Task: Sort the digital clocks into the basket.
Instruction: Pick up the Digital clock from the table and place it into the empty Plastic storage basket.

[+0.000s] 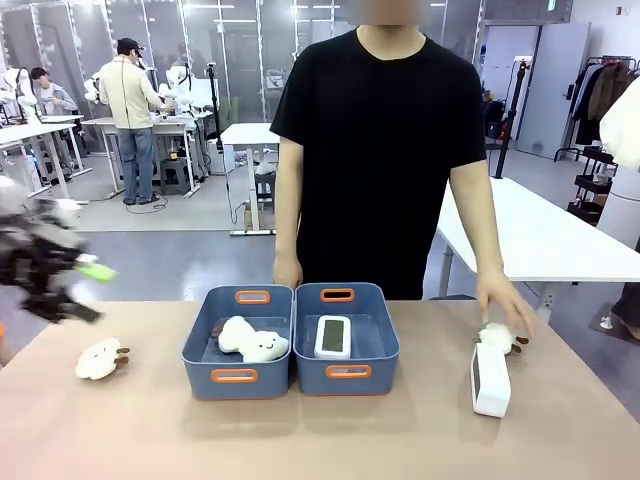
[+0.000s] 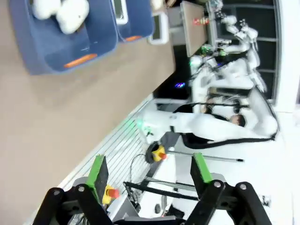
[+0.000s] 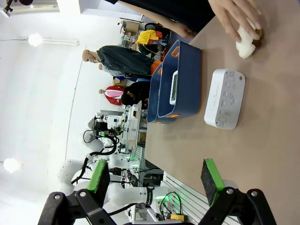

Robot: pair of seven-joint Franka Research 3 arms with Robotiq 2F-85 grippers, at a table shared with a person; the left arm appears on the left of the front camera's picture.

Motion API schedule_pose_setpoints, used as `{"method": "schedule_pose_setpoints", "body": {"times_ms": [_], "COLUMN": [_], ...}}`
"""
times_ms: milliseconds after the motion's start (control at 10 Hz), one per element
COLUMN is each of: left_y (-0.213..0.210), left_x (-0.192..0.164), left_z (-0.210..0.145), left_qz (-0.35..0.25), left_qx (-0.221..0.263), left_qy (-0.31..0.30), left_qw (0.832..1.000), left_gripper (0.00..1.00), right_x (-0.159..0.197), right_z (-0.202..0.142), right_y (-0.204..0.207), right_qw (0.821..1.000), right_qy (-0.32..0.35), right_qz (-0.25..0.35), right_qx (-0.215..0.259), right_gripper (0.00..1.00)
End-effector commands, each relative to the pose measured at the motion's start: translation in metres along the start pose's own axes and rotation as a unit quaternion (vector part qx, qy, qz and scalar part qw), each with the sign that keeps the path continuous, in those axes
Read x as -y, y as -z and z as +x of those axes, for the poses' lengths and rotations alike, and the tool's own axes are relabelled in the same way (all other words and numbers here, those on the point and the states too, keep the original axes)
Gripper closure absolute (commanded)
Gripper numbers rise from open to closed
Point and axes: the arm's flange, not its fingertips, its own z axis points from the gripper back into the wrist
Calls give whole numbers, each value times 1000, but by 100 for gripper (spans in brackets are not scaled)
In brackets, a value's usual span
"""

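Two blue-grey baskets stand side by side mid-table. The right basket (image 1: 315,378) holds one white digital clock (image 1: 333,336) lying screen up. The second clock (image 1: 490,378) stands on its edge on the table at the right; the right wrist view shows its button side (image 3: 224,98) in front of the basket (image 3: 190,89). My right gripper (image 3: 157,180) is open and empty, some way short of that clock. My left gripper (image 1: 60,270) is a blur above the table's left edge; its wrist view shows it (image 2: 150,171) open and empty, far from the baskets (image 2: 138,21).
The left basket (image 1: 200,375) holds white plush toys (image 1: 252,340). Another plush toy (image 1: 101,359) lies on the table at the left. The person's hand (image 1: 505,300) rests on a plush toy (image 1: 503,338) just behind the standing clock. The person stands at the far side.
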Motion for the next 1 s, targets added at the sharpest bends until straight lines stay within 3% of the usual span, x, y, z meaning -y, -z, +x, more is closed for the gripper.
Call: {"method": "schedule_pose_setpoints", "body": {"times_ms": [0, 300, 400, 600, 700, 900], "left_y": [-73, -167, -190, -202, -192, -192], "left_x": [-27, -89, -110, -153, -115, -115], "left_z": [-39, -116, -136, -141, -157, -157], "left_qz": [-75, -116, -129, -173, -121, -121], "left_qx": [76, 197, 211, 231, 234, 234], "left_qy": [22, 26, 35, 40, 17, 17], "left_qw": [994, 973, 968, 957, 965, 965], "left_gripper": [10, 10, 10, 10, 10, 10], "right_x": [-2, -2, -2, -2, -2, -2], "right_z": [0, 0, 0, 0, 0, 0], "right_y": [-1, -1, -1, -1, -1, -1], "right_qw": [1000, 1000, 1000, 1000, 1000, 1000], "right_qy": [-1, -1, -1, -1, -1, -1], "right_qz": [3, 3, 3, 3, 3, 3], "right_qx": [0, 0, 0, 0, 0, 0], "right_gripper": [0, 0, 0, 0, 0, 0]}}
